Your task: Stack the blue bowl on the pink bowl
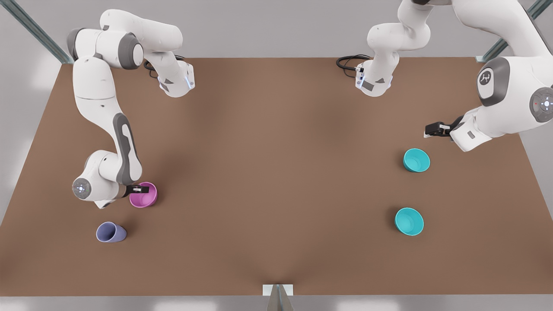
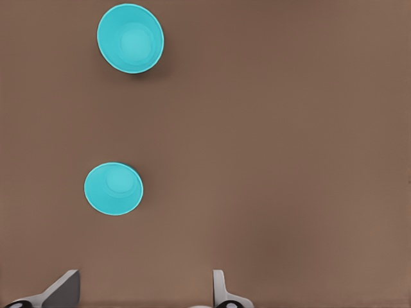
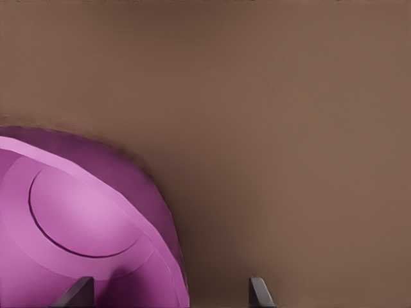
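The pink bowl (image 1: 144,195) stands upright at the front view's left. My right gripper (image 1: 138,188) hangs open over its near-side rim. In the right wrist view one finger is over the pink bowl (image 3: 77,218) and the other is outside its wall, with the right gripper (image 3: 168,294) empty. Two blue bowls that look alike stand at the front view's right, one farther back (image 1: 416,160) and one nearer the front (image 1: 409,221). My left gripper (image 1: 434,129) hovers open, back and to the right of the farther one. Both blue bowls (image 2: 130,38) (image 2: 113,188) lie ahead of the left gripper (image 2: 142,292).
A lavender-blue cup (image 1: 111,232) stands upright in front of the pink bowl. The brown table (image 1: 276,172) is bare across its wide middle. Black cables (image 1: 352,62) sit at the back edge by the arm bases.
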### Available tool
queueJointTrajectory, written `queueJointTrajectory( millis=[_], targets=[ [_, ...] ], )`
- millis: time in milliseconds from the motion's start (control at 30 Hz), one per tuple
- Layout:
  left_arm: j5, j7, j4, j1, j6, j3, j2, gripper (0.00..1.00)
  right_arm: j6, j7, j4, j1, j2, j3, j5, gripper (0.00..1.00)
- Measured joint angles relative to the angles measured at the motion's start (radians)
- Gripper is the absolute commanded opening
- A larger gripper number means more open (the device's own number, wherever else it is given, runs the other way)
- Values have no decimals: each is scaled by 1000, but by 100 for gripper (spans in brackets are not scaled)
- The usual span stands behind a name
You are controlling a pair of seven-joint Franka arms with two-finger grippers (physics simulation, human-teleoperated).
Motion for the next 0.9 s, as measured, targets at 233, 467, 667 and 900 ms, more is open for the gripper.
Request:
queueJointTrajectory(
  millis=[233, 467, 667, 900],
  targets=[
    [1, 2, 0, 5, -1, 0, 0, 100, -11, -9, 19, 4, -19, 4, 11, 21],
    [2, 3, 11, 4, -1, 2, 1, 100, -109, 34, 180, 181, -29, 31, 69, 21],
    [1, 4, 50, 18, 0, 4, 36, 100, -139, 233, 508, 519, 159, 40, 315, 21],
    [-3, 5, 58, 35, -25, 3, 83, 100, -29, 502, 698, 662, 372, 66, 444, 55]
  ],
)
